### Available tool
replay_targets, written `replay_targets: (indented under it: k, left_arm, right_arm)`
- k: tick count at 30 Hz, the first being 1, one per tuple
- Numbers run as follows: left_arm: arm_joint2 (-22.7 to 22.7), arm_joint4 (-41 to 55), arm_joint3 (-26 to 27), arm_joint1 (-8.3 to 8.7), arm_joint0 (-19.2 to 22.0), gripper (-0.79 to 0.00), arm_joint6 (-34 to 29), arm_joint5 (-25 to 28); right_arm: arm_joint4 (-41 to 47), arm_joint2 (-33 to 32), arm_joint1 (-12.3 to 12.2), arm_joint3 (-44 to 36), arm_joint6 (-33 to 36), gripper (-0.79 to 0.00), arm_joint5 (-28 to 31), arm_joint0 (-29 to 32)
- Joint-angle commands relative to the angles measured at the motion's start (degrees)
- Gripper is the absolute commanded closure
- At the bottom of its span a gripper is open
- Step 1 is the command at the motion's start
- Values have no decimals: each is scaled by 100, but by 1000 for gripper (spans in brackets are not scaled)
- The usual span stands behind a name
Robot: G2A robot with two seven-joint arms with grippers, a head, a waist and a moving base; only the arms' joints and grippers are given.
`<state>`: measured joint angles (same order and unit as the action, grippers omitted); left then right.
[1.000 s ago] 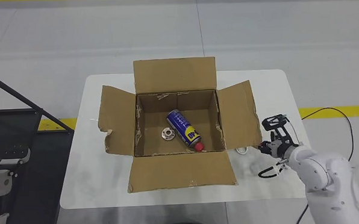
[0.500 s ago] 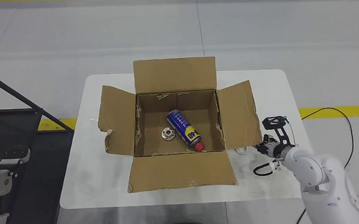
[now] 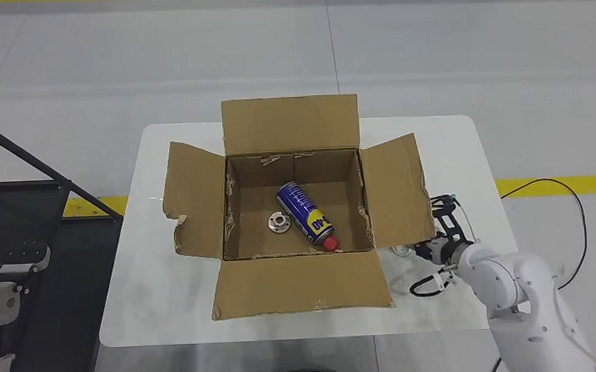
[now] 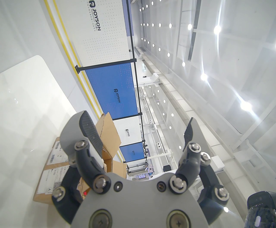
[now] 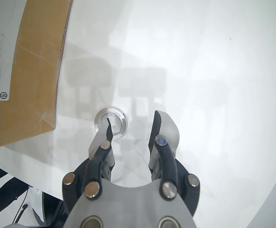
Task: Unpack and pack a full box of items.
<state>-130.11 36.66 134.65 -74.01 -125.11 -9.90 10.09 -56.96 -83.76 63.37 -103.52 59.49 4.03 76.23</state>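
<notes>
An open cardboard box (image 3: 290,136) stands mid-table with all its flaps spread. Inside it lie a blue spray can (image 3: 306,214) with a red cap and a small metal flange (image 3: 278,223). A silver ring (image 5: 111,124) lies on the white table just past the corner of the box's right flap (image 5: 32,64); the top view shows this ring (image 3: 403,249) too. My right gripper (image 5: 132,117) is open low over the table, one fingertip overlapping the ring. From above, the right gripper (image 3: 429,248) sits beside that flap. My left gripper (image 4: 140,129) is open, empty and tilted up toward the ceiling.
The white table (image 3: 436,140) has bare surface right of the box and along its front edge. A black cart (image 3: 30,228) stands off the table's left side. A cable (image 3: 548,185) trails on the floor to the right.
My right gripper has slid left across the table toward the box's right flap and the silver ring. The box and its contents have not moved.
</notes>
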Motion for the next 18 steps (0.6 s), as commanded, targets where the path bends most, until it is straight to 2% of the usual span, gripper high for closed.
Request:
replay_targets:
  k: [1, 10, 14, 18]
  left_arm:
    - [0, 0, 0, 0, 0, -785, 0, 0]
    - [0, 0, 0, 0, 0, -785, 0, 0]
    - [0, 0, 0, 0, 0, -785, 0, 0]
    - [0, 0, 0, 0, 0, -785, 0, 0]
  right_arm:
    - [30, 13, -3, 20, 20, -360, 25, 6]
    - [59, 130, -12, 139, 61, -360, 88, -19]
    - [81, 196, -9, 247, 29, -314, 79, -66]
    - [101, 285, -4, 350, 24, -302, 92, -133]
